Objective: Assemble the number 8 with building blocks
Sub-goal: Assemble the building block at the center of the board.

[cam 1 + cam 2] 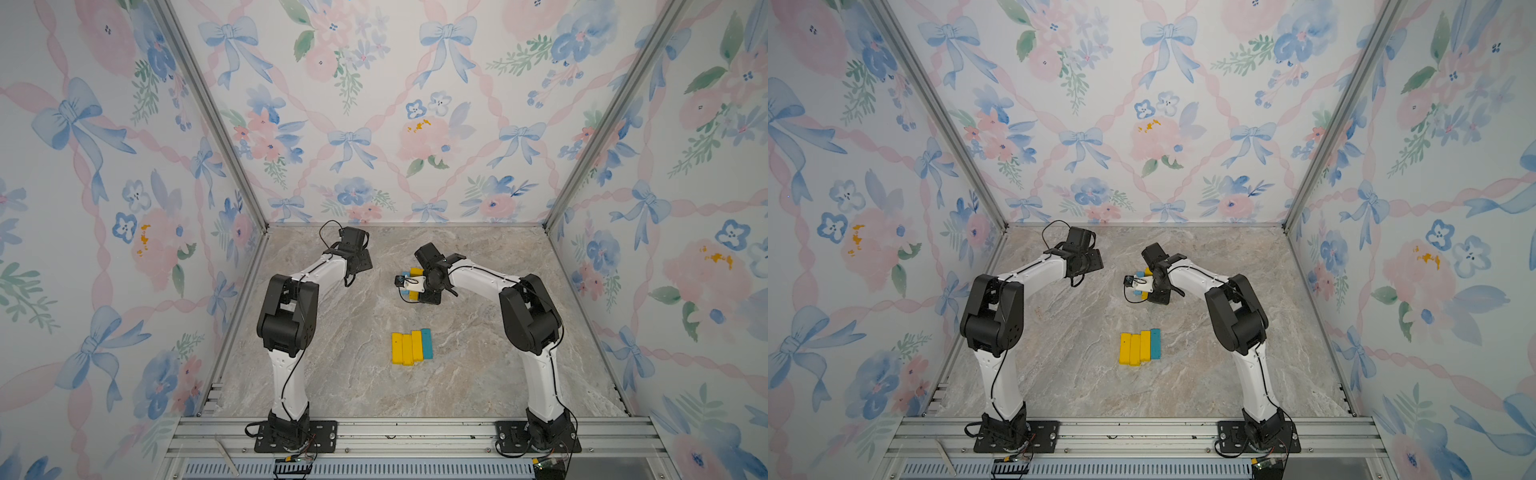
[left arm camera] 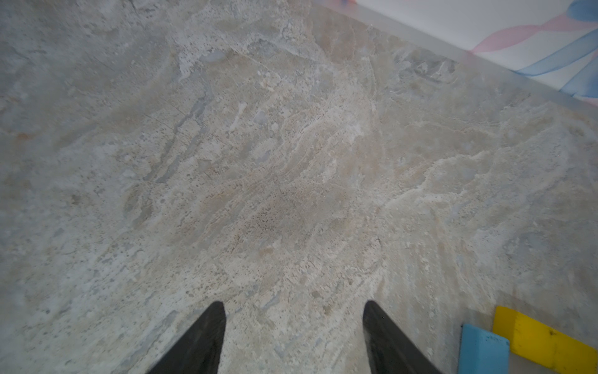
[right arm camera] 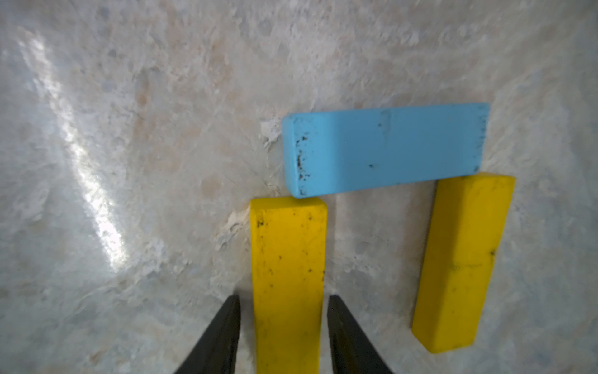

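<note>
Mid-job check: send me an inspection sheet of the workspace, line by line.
Surface: marble-patterned tabletop, no spills seen.
Job's things: light blue bar lies across the ends of a yellow bar and a second yellow bar. Nearer the arm bases, three yellow bars and a teal bar lie side by side.
Clutter: nothing seen on the tabletop; a metal strip lies by the front rail.
Grippers: left gripper open over bare tabletop; right gripper open, astride the yellow bar, slim gaps showing.
Cables: black cable loop above the left wrist.
Surroundings: floral walls, aluminium frame.
</note>
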{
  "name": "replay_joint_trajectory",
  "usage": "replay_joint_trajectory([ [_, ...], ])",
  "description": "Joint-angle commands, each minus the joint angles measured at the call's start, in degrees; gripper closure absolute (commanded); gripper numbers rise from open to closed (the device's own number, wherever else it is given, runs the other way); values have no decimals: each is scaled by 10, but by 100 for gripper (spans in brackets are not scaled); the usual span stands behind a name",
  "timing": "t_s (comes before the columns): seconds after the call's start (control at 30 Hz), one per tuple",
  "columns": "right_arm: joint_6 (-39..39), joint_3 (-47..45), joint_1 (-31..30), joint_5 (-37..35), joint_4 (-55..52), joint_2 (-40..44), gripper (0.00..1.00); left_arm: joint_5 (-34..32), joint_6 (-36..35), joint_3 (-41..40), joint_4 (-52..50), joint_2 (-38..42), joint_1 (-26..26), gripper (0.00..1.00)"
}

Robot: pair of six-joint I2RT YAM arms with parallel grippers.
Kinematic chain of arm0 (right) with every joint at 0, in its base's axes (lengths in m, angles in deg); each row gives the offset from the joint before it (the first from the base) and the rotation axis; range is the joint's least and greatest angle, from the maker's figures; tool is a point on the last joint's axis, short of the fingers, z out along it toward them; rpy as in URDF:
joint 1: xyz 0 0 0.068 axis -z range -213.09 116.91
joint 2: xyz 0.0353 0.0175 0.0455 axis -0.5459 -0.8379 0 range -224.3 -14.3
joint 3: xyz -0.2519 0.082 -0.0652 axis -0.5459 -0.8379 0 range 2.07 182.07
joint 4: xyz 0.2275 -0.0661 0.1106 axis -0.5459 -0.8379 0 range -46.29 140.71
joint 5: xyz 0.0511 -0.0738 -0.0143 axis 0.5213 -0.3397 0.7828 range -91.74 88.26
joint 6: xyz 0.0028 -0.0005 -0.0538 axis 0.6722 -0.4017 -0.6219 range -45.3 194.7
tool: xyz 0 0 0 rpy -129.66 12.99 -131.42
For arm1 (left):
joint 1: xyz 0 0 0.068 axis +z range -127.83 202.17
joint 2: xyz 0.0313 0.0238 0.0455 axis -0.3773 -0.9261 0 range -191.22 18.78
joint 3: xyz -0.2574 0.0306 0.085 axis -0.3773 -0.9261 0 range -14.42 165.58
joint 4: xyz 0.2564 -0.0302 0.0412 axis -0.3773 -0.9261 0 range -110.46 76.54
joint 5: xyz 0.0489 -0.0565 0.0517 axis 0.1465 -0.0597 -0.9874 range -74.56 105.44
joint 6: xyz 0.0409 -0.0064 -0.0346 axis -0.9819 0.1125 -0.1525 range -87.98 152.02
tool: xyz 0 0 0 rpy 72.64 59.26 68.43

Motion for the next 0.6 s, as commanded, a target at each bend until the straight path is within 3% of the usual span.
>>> replay_joint_trajectory([
  [0.0, -3, 17, -2, 7, -37, -30, 63, -7, -11, -12, -7, 2, 2, 30],
  [0.1, -5, 27, -2, 9, -46, -37, 72, -10, -12, -15, -8, 5, 2, 30],
  [0.33, -6, 25, -3, 10, -46, -34, 70, -12, -12, -18, -7, 10, 4, 30],
  [0.43, -8, 25, -3, 9, -46, -35, 69, -12, -12, -18, -6, 8, 4, 30],
  [0.57, -7, 22, -3, 6, -36, -33, 55, -11, -13, -18, -6, 8, 6, 31],
])
